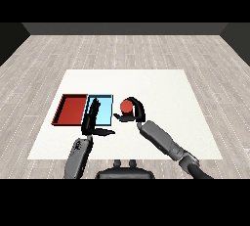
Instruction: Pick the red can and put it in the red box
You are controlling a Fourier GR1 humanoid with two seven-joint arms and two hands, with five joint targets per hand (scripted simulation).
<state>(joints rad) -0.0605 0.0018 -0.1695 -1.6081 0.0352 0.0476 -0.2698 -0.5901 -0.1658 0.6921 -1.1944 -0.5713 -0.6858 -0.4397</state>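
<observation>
Grasp stage reached, transfer pending: the right hand (135,111) curls round the red can (126,105) at frame centre, just right of the blue tray (105,98); the red tray (71,109), centre left, holds nothing; the left hand (93,117) hovers with straight fingers.

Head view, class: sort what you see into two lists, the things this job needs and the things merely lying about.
Needed for the job:
- red can
- right hand, fingers curled round the can
- red tray

Merely there:
- light blue tray
- left hand, over the blue tray, holding nothing
- white table
</observation>
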